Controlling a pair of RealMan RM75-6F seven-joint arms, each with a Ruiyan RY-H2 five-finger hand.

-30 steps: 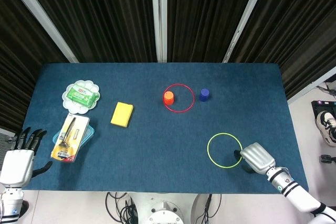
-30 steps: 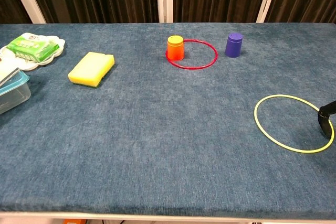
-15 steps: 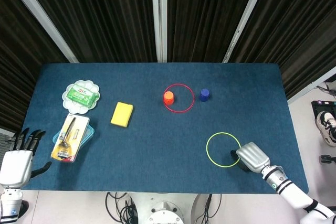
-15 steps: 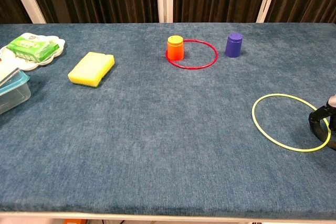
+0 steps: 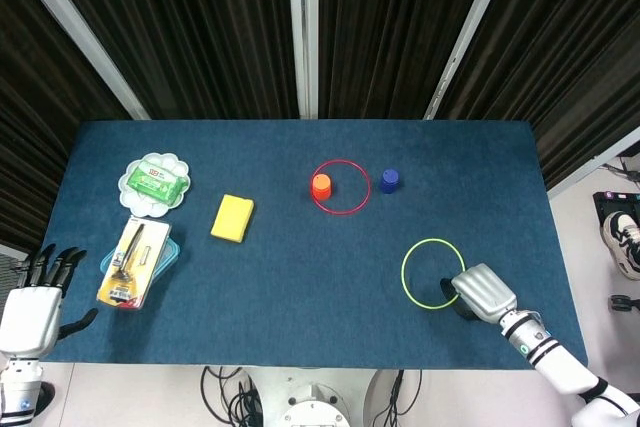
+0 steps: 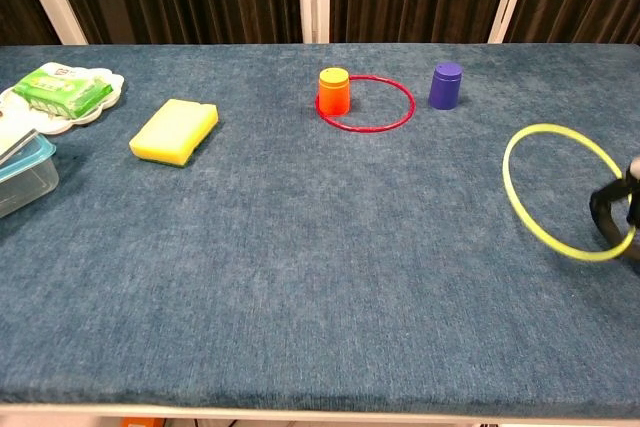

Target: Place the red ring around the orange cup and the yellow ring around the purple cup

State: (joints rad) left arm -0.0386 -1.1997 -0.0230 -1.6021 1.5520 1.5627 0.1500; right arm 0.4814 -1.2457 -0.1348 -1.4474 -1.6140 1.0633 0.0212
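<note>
The red ring (image 5: 341,161) lies flat around the orange cup (image 5: 321,185), which stands inside its left edge; in the chest view the same red ring (image 6: 365,131) and orange cup (image 6: 333,92) show. The purple cup (image 5: 389,180) (image 6: 446,86) stands just right of them, outside the ring. My right hand (image 5: 483,291) grips the yellow ring (image 5: 404,269) by its near right rim. The yellow ring (image 6: 505,172) is raised and tilted above the cloth. Dark fingers (image 6: 610,212) show at the chest view's right edge. My left hand (image 5: 30,312) hangs off the table's left front corner, fingers apart, empty.
A yellow sponge (image 5: 232,218) (image 6: 175,130) lies left of centre. A white plate (image 5: 130,197) with a green packet sits at the far left. Below it is a clear container (image 5: 172,252) holding a cutlery packet. The table is covered in blue cloth (image 5: 300,267).
My right hand has closed on the yellow ring and lifted it off the cloth, tilting it up and a little toward the purple cup. The left hand has not moved.
</note>
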